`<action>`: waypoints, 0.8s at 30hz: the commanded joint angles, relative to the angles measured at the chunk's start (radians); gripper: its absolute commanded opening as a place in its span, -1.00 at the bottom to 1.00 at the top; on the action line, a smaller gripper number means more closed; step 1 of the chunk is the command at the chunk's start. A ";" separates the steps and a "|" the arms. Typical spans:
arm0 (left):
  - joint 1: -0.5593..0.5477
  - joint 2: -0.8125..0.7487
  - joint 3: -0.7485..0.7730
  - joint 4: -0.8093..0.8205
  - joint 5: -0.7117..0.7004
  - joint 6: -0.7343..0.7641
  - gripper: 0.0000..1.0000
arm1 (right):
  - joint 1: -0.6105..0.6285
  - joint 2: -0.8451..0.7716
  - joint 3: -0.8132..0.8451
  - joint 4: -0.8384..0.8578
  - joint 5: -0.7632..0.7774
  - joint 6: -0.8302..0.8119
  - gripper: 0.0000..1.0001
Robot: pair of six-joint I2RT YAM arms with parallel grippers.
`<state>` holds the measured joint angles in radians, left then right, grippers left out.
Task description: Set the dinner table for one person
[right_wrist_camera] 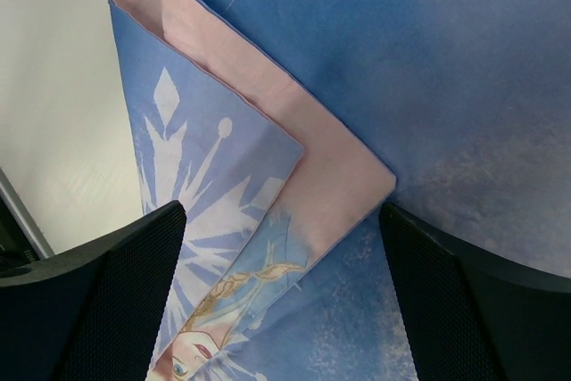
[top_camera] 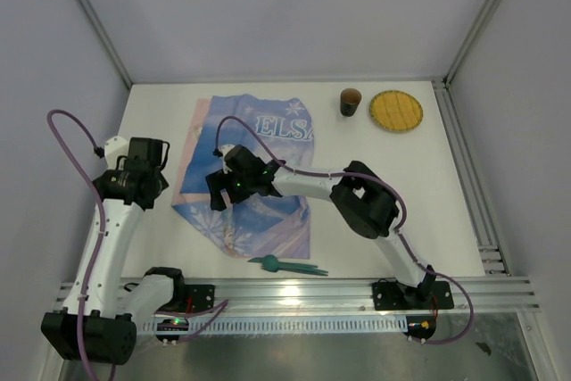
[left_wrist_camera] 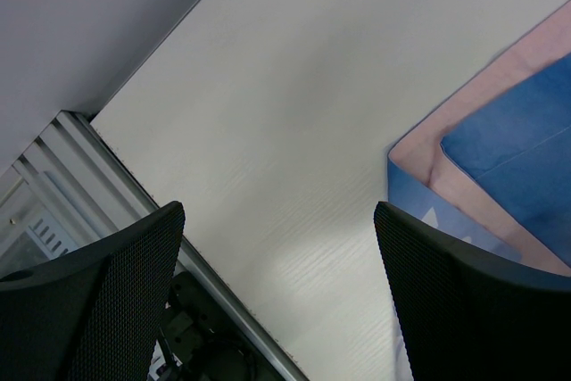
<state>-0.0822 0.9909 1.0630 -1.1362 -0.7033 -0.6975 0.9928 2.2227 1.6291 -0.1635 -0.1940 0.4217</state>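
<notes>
Blue printed cloth [right_wrist_camera: 428, 60] fills the gap between the right gripper's [right_wrist_camera: 281, 211] wide-apart, empty jaws, with a folded-back pink corner directly under them. The left gripper [left_wrist_camera: 278, 211], jaws also apart and empty, hangs over bare white table [left_wrist_camera: 294, 86], the cloth's edge beside one jaw. The right arm is nearer the fold. The cloth's long axis runs away from the bases. Beyond the right jaws "ELSA" reads on the cloth. A cup [top_camera: 350, 101] and a yellow disc [top_camera: 395, 111] sit well beyond.

The white tabletop [top_camera: 419, 185] carries a rumpled blue printed cloth [top_camera: 268, 225], a brown cup [top_camera: 350, 102] beside a round yellow plate [top_camera: 396, 111], and teal utensils [top_camera: 285, 265] near its front rail.
</notes>
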 commanded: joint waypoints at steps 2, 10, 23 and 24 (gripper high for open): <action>0.004 0.005 0.003 -0.004 0.002 -0.010 0.79 | 0.000 0.023 0.029 0.012 -0.031 0.018 0.82; 0.004 -0.003 -0.006 -0.005 0.001 -0.014 0.74 | 0.001 0.058 0.055 0.005 -0.088 0.031 0.32; 0.004 0.032 -0.035 0.024 0.045 -0.022 0.74 | 0.000 0.066 0.043 -0.011 -0.107 0.023 -0.21; 0.004 0.035 -0.037 0.027 0.047 -0.023 0.73 | 0.000 0.066 0.044 -0.016 -0.104 0.025 -0.13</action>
<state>-0.0818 1.0161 1.0359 -1.1339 -0.6704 -0.7040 0.9909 2.2742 1.6588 -0.1577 -0.2848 0.4488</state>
